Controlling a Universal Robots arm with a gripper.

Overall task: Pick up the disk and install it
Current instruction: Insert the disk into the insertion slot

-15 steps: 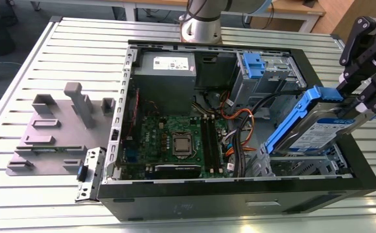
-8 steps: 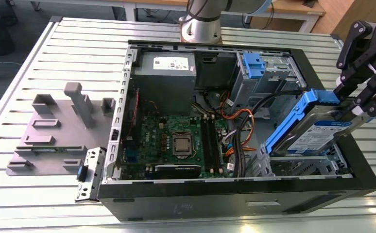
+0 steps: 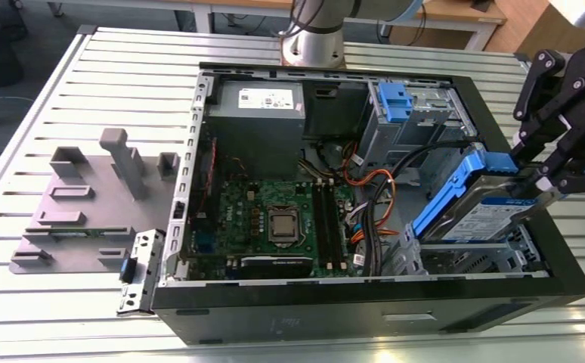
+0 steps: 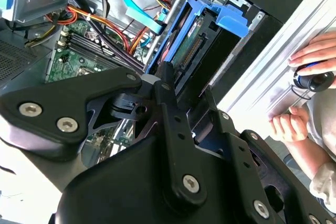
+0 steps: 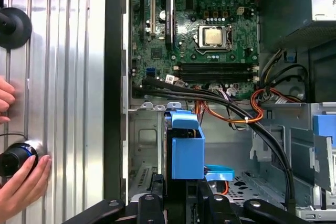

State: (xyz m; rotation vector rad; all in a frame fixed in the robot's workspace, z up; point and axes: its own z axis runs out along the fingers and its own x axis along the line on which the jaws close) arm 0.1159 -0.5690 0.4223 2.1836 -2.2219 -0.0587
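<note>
At the exterior view's left a grey fixture [image 3: 81, 212] sits on the slatted tabletop [image 3: 121, 76], well apart from the work. In the middle lies the open computer case [image 3: 373, 318], its motherboard [image 3: 272, 219] exposed. Loose cables [image 3: 371, 185] run just beside the metal drive bay [image 3: 474, 261] in the case's corner towards the exterior view's right. Over that bay the disk [image 3: 484, 215] hangs tilted. Its lower end is at the bay's rim, touching or not I cannot tell, and its upper end is clamped in the closed end effector [image 3: 540, 181]. The step in hand looks like seating the disk. Doing it well calls for squaring the blue bracket with the bay walls, taking out the tilt gradually, keeping the cables from being trapped underneath, and holding the grip firm until both sides bear evenly.
</note>
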